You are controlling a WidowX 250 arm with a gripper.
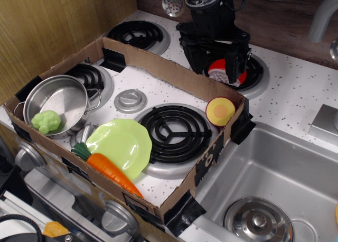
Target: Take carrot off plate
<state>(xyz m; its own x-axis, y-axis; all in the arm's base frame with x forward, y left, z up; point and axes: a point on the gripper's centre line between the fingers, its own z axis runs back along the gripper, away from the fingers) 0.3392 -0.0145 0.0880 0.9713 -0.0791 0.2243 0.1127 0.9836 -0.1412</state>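
The orange carrot [111, 172] with its dark green top lies along the near rim of the lime-green plate [124, 141], its body overlapping the plate's front edge and its tip pointing right toward the cardboard wall. The plate sits on the stove top at the front left, partly over a burner. My black gripper [217, 67] hangs far off at the back right, over the rear burner and outside the cardboard wall. Its fingers [238, 62] stand apart and look open. A red and white object [217, 72] shows between them, lying on the burner.
A steel pot [55, 102] holding a green broccoli toy [46, 121] stands left of the plate. A halved fruit toy [221, 111] leans in the box's right corner. A low cardboard wall [174, 73] rings the stove. A sink [274, 173] lies to the right.
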